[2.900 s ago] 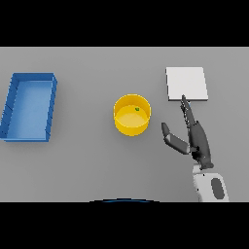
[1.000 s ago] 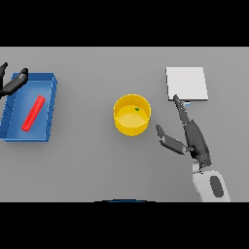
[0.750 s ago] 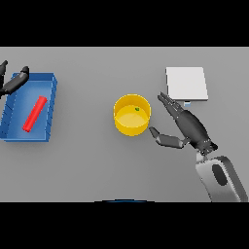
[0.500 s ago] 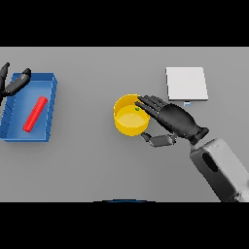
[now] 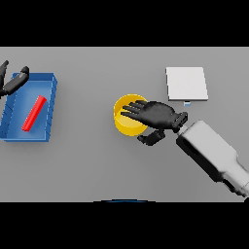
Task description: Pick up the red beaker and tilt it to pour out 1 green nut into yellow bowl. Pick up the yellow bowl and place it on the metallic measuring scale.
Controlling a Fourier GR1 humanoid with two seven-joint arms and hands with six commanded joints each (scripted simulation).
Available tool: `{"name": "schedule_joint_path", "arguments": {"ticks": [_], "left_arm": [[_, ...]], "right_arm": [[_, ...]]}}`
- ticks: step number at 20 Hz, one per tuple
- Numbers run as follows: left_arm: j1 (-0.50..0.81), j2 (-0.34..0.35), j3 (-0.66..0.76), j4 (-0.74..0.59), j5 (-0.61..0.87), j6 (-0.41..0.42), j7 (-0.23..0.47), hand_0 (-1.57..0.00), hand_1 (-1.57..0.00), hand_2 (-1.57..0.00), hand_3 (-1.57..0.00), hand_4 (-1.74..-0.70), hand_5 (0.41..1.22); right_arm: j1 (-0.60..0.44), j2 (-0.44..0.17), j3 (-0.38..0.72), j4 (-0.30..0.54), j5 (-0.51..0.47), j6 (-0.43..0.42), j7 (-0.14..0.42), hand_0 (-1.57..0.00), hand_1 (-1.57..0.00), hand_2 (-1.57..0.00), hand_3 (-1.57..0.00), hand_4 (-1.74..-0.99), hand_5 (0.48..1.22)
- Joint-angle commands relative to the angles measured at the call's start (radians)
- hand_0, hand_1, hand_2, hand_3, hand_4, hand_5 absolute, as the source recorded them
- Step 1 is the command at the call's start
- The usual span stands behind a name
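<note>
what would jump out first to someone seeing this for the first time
The right hand stands out first: it reaches in from the lower right with its fingers spread over the yellow bowl at the middle of the table. Next comes the red beaker, lying on its side in the blue tray at the far left, with the left hand at the tray's upper left corner. The white scale sits at the upper right, bare.

Beaker (image 5: 34,113) in tray (image 5: 48,104) far left – bowl (image 5: 127,124) centre – scale (image 5: 186,83) right, behind.
</note>
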Motion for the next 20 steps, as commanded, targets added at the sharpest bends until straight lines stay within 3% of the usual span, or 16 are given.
{"name": "schedule_joint_path", "arguments": {"ticks": [1, 10, 15, 17, 18, 20], "left_arm": [[0.01, 0.0, 0.001, 0.001, 0.004, -0.001, -0.008, 0.0, 0.0, 0.0, 0.0, -0.72, 0.687], [0.015, 0.001, 0.009, 0.015, 0.009, -0.01, -0.026, 0.0, 0.0, 0.0, 0.0, -0.72, 0.686], [0.033, 0.007, 0.011, -0.01, 0.015, 0.0, -0.039, 0.0, 0.0, 0.0, 0.0, -0.71, 0.686], [0.028, 0.012, 0.017, 0.0, 0.018, -0.012, -0.042, 0.0, 0.0, 0.0, 0.0, -0.71, 0.691], [0.027, 0.019, 0.019, -0.016, 0.02, -0.008, -0.037, 0.0, 0.0, 0.0, 0.0, -0.72, 0.692], [0.033, 0.024, 0.019, -0.025, 0.022, -0.005, -0.035, 0.0, 0.0, 0.0, 0.0, -0.72, 0.692]], "right_arm": [[-0.013, 0.006, 0.014, 0.024, 0.011, 0.007, 0.001, 0.0, 0.0, 0.0, 0.0, -1.224, 0.703], [-0.116, 0.043, 0.09, 0.16, 0.059, 0.077, -0.017, 0.0, 0.0, 0.0, 0.0, -1.281, 0.74], [-0.112, 0.08, 0.073, 0.195, 0.035, 0.103, 0.028, 0.0, -0.02, -0.02, -0.04, -1.336, 0.81], [-0.118, 0.086, 0.077, 0.198, 0.037, 0.116, 0.034, -0.29, -0.24, -0.18, -0.17, -1.387, 0.873], [-0.113, 0.075, 0.085, 0.198, 0.044, 0.108, 0.017, -0.54, -0.47, -0.31, -0.26, -1.42, 0.943], [-0.122, 0.076, 0.086, 0.206, 0.044, 0.103, -0.014, -0.91, -0.87, -0.69, -0.46, -1.512, 1.043]]}}
